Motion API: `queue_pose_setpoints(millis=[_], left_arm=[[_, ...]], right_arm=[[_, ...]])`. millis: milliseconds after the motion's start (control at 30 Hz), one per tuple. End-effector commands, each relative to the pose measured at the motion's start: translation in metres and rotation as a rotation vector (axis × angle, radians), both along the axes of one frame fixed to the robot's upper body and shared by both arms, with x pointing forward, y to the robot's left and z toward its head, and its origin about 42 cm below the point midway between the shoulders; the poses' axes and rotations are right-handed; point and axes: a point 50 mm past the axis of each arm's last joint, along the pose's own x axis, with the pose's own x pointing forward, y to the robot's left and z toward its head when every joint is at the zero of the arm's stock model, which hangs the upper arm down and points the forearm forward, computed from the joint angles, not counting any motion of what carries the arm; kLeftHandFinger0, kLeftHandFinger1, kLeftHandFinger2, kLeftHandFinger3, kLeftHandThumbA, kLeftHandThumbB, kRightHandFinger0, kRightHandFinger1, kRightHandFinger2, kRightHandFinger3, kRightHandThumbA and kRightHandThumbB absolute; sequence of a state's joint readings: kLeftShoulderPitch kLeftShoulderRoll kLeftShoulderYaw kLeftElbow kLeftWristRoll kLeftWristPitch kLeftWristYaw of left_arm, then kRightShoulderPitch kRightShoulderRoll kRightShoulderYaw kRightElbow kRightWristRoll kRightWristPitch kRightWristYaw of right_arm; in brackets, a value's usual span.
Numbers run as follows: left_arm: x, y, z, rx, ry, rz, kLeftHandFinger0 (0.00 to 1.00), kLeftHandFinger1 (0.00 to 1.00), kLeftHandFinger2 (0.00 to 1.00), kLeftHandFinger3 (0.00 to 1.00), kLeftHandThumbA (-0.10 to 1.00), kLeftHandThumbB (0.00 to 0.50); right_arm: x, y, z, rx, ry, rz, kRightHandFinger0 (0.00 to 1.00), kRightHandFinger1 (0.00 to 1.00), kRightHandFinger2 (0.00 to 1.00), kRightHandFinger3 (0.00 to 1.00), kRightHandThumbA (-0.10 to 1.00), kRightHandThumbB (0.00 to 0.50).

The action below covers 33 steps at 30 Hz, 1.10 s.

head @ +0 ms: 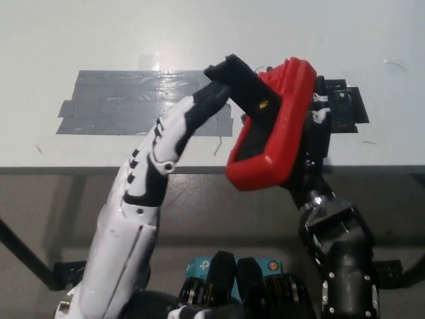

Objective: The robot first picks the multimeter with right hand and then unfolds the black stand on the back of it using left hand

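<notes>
While right robot hand (312,143) grips one multimeter (272,126) | left robot hand (176,136) open, fingertips touching one stand (239,80)

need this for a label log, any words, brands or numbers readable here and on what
None can be read.
The multimeter, held in the right hand, shows only its red back and black stand: no print visible.
The grey tape patch on the table is blank.
The left hand bears no lettering.
</notes>
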<state>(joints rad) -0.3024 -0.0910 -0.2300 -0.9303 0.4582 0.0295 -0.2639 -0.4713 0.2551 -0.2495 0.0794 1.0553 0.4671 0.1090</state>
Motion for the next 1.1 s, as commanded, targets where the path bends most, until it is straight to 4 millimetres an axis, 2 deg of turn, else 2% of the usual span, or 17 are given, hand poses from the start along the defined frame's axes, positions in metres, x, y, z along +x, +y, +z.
queue_pose_setpoints(millis=[0, 100, 267, 367, 467, 500, 567, 700, 867, 933, 967, 1067], left_arm=[[0.001, -0.002, 0.011, 0.089, -0.066, 0.091, 1.00, 1.00, 1.00, 1.00, 0.93, 0.230], [0.008, -0.001, 0.012, 0.090, -0.078, 0.117, 1.00, 1.00, 1.00, 1.00, 0.92, 0.205], [0.014, 0.000, 0.012, 0.094, -0.102, 0.141, 1.00, 1.00, 1.00, 1.00, 0.92, 0.192], [0.020, 0.003, 0.014, 0.090, -0.120, 0.181, 1.00, 1.00, 1.00, 1.00, 0.91, 0.211], [0.021, 0.003, 0.014, 0.090, -0.121, 0.182, 1.00, 1.00, 1.00, 1.00, 0.91, 0.211], [0.023, 0.005, 0.013, 0.087, -0.112, 0.189, 1.00, 1.00, 1.00, 1.00, 0.89, 0.211], [0.024, 0.006, 0.012, 0.087, -0.107, 0.195, 1.00, 1.00, 1.00, 1.00, 0.88, 0.211], [0.028, 0.007, 0.009, 0.090, -0.091, 0.192, 1.00, 1.00, 1.00, 1.00, 0.87, 0.205], [0.029, 0.006, 0.007, 0.089, -0.091, 0.197, 1.00, 1.00, 1.00, 1.00, 0.87, 0.203], [0.029, 0.005, 0.004, 0.102, -0.090, 0.210, 1.00, 1.00, 1.00, 1.00, 0.90, 0.201], [0.029, 0.005, 0.004, 0.102, -0.091, 0.211, 1.00, 1.00, 1.00, 1.00, 0.90, 0.202], [0.028, 0.005, 0.004, 0.108, -0.098, 0.207, 1.00, 1.00, 1.00, 1.00, 0.91, 0.195]], right_arm=[[-0.027, 0.021, 0.020, 0.124, -0.097, 0.066, 0.00, 0.31, 0.77, 0.85, -0.10, 0.162], [-0.037, 0.022, 0.021, 0.132, -0.113, 0.101, 0.00, 0.25, 0.74, 0.81, -0.10, 0.156], [-0.044, 0.023, 0.020, 0.150, -0.114, 0.133, 0.00, 0.24, 0.76, 0.79, -0.10, 0.153], [-0.057, 0.026, 0.015, 0.149, -0.131, 0.148, 0.00, 0.29, 0.81, 0.87, -0.10, 0.134], [-0.058, 0.026, 0.015, 0.149, -0.130, 0.151, 0.00, 0.29, 0.81, 0.88, -0.10, 0.134], [-0.066, 0.030, 0.014, 0.120, -0.137, 0.160, 0.00, 0.23, 0.74, 0.81, -0.10, 0.149], [-0.070, 0.032, 0.012, 0.102, -0.138, 0.164, 0.00, 0.16, 0.69, 0.74, -0.10, 0.154], [-0.078, 0.038, 0.012, 0.090, -0.133, 0.174, 0.00, 0.13, 0.68, 0.73, -0.10, 0.172], [-0.081, 0.041, 0.012, 0.095, -0.134, 0.185, 0.00, 0.13, 0.70, 0.70, -0.10, 0.177], [-0.083, 0.046, 0.010, 0.140, -0.148, 0.228, 0.00, 0.13, 0.70, 0.70, -0.10, 0.159], [-0.083, 0.046, 0.010, 0.139, -0.146, 0.228, 0.00, 0.13, 0.69, 0.69, -0.10, 0.171], [-0.084, 0.046, 0.013, 0.139, -0.152, 0.225, 0.00, 0.13, 0.69, 0.73, -0.10, 0.173]])
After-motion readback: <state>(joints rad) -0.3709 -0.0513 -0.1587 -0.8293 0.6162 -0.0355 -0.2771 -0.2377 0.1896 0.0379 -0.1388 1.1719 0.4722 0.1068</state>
